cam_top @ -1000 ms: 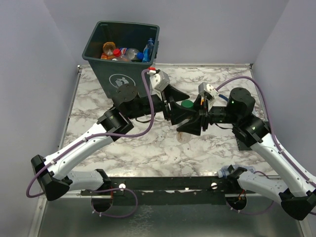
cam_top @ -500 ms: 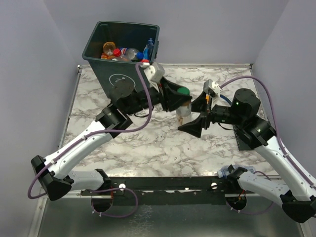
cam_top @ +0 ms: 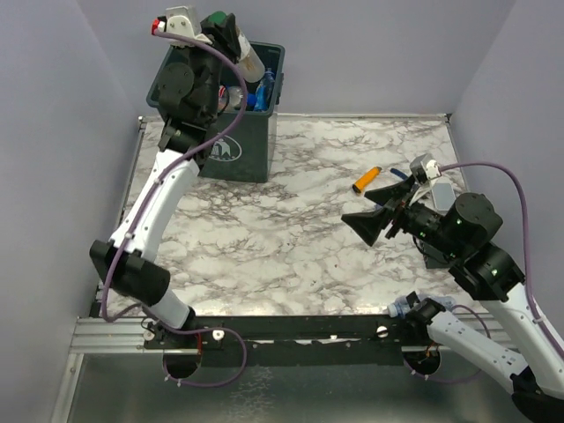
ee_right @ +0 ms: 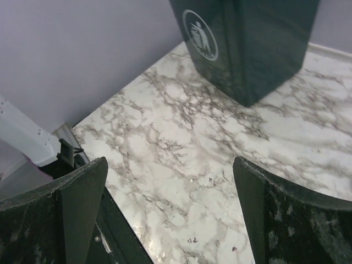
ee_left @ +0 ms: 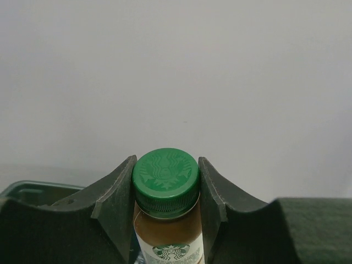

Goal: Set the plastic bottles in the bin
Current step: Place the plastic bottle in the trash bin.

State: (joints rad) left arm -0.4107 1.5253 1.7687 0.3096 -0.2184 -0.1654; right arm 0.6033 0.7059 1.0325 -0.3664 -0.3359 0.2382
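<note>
Your right jaws stand spread wide, pinching nothing, above the white-and-grey marbled tabletop (cam_top: 291, 256) toward its right side. Just beyond them a small orange cylinder (cam_top: 367, 180) lies flat on the marble, apart from everything else. At the far-left corner stands the tall dark green square plastic bin (cam_top: 242, 150). Your left arm (cam_top: 163, 189) crosses its front and hides part of it. A blue-labelled bottle (cam_top: 266, 85) leans at the bin's right wall inside. Your left jaws are pinching a clear plastic bottle with a green cap (ee_left: 165, 172) just below the cap, held over the bin's open top.
</note>
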